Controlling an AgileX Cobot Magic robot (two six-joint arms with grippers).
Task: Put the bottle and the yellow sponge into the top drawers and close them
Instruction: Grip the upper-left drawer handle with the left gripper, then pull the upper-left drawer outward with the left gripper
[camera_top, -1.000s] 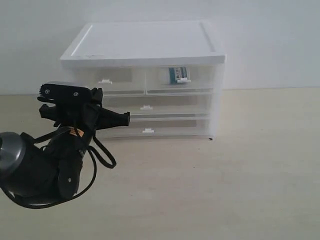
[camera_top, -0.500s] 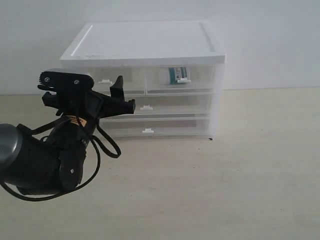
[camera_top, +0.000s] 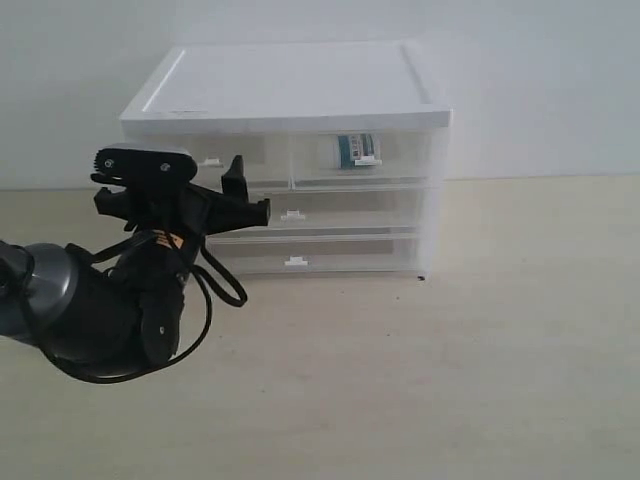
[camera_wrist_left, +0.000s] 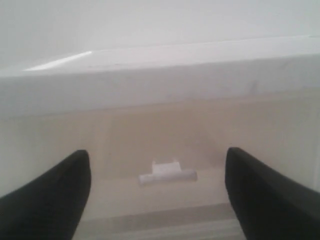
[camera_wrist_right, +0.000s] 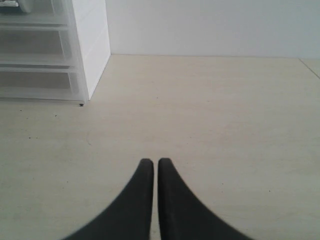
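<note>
sitting behind the translucent front of the closed right top drawer (camera_top: 400, 155) is the bottle (camera_top: 355, 150). the left gripper (camera_top: 250, 188) hangs spread before the left top drawer (camera_top: 265, 155), facing its handle (camera_wrist_left: 167, 172). the right gripper (camera_wrist_right: 151, 162) is pressed together above the table (camera_wrist_right: 225, 125).

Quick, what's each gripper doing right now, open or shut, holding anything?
Left gripper: open, holding nothing.
Right gripper: shut, holding nothing.
</note>
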